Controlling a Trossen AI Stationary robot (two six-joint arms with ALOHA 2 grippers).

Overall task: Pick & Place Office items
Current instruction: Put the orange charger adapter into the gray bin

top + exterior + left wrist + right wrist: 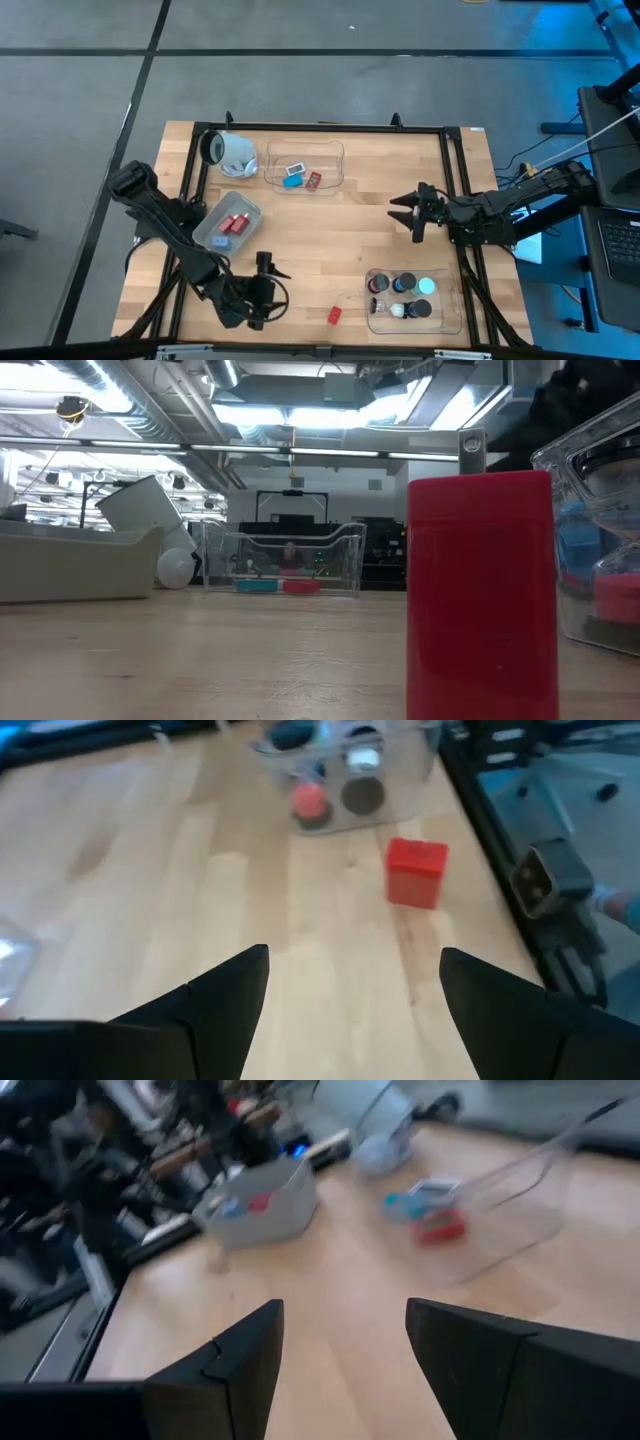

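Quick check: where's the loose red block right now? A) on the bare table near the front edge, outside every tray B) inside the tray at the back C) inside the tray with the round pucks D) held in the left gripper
A: the red block lies on the bare wood between the open left gripper and the tray of pucks, touching neither; the left wrist view shows it standing alone just outside that tray.

I see a pale wooden table (330,230) with a smooth, matt grain. The trays (305,165) look like clear glossy plastic, and ahead of my left gripper (355,982) sits a red block (415,872), smooth plastic.
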